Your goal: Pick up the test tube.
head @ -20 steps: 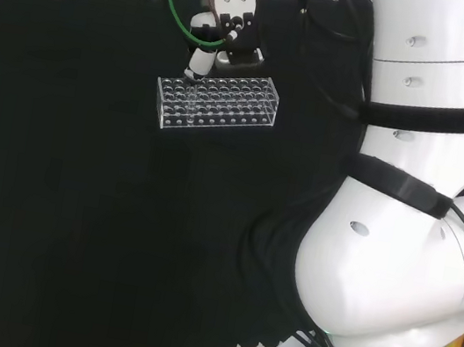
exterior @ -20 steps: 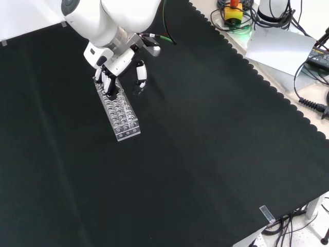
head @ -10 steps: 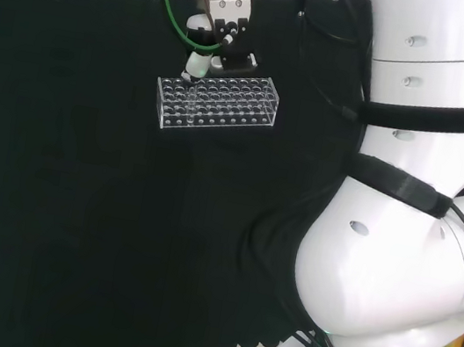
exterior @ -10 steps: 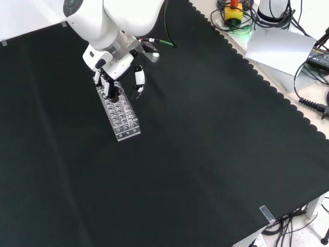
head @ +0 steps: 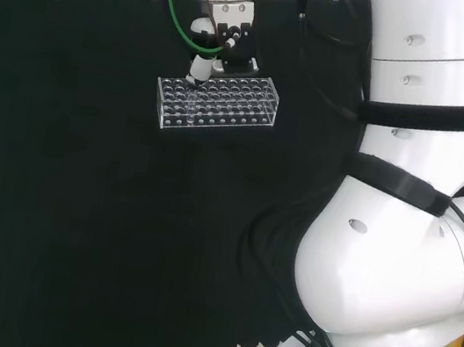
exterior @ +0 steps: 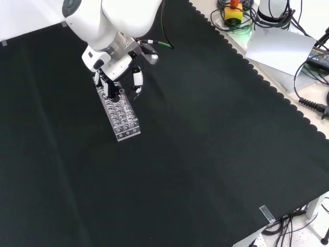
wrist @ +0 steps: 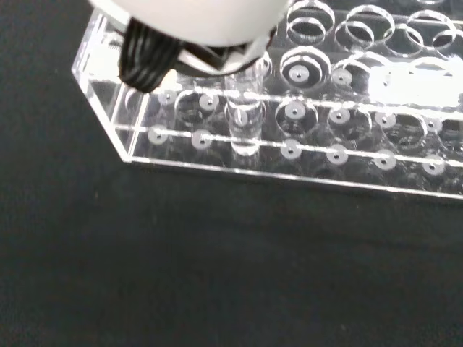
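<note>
Standing in the clear rack (head: 217, 100), the test tube (wrist: 244, 124) is pinched by the robot hand (exterior: 114, 82).

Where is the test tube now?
The test tube stands upright in the clear rack, near one end of it, under the hand; the rack lies upper left in the front view.

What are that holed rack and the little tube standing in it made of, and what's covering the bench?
The rack looks like clear, glossy acrylic or similar plastic: see-through, with bright, sharp-cut edges. The test tube is clear too, glass or plastic; I cannot tell which. The black cloth is matte fabric, with faint creases and a scalloped edge.
</note>
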`<state>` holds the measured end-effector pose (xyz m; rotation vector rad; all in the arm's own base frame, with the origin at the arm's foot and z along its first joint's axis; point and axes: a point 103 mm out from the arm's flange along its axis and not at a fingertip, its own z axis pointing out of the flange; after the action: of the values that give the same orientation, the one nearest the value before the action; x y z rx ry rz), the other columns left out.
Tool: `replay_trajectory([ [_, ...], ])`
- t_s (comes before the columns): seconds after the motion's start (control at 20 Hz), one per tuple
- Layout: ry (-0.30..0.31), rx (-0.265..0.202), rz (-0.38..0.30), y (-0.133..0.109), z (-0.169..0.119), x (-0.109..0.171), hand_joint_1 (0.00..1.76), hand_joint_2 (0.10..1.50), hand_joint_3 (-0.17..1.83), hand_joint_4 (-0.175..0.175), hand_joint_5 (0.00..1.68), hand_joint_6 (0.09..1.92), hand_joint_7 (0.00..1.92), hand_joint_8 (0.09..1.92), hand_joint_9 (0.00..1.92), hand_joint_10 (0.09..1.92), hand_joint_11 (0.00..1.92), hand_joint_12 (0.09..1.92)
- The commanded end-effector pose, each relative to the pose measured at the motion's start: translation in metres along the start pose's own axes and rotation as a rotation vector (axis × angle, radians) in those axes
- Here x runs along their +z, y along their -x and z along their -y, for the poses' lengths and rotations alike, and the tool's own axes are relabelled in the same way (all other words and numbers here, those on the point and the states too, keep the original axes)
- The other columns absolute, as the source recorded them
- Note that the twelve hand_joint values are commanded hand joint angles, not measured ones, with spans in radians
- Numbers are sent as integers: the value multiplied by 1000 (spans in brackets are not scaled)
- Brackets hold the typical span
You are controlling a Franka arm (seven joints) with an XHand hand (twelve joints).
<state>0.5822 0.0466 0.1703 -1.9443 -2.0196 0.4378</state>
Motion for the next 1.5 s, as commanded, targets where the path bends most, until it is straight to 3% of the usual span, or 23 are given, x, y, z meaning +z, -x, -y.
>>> replay_trajectory([
  [0.05, 16, 32, -70, -10, -15, 5, 1101, 591, 723, -155, 952, 655, 1318, 598, 1145, 560, 697, 1304],
  [0.15, 21, 36, -81, -13, -17, 5, 1107, 590, 723, -152, 958, 656, 1318, 595, 1149, 559, 700, 1303],
  [0.2, 24, 39, -82, -13, -17, 5, 1122, 679, 605, -116, 1028, 697, 1336, 590, 1167, 560, 703, 1306],
  [0.25, 33, 46, -84, -14, -18, 4, 1146, 755, 488, -115, 1104, 690, 1381, 571, 1211, 550, 718, 1301],
  [0.3, 54, 50, -91, -14, -17, 3, 1207, 768, 455, -136, 1175, 643, 1368, 561, 1271, 536, 746, 1282],
  [0.45, 105, 58, -128, -14, -16, -2, 1370, 699, 540, -171, 1262, 587, 1352, 676, 1330, 431, 922, 1167],
  [0.7, 123, 54, -151, -12, -15, -11, 1429, 619, 660, -175, 1289, 587, 1359, 718, 1338, 442, 1155, 997],
  [1.15, 139, 54, -216, 3, -4, -29, 1435, 579, 719, -175, 1310, 575, 1381, 680, 1345, 484, 1214, 964],
  [1.5, 171, 59, -272, 9, 10, -61, 1437, 566, 737, -175, 1319, 569, 1395, 661, 1349, 487, 1221, 962],
])
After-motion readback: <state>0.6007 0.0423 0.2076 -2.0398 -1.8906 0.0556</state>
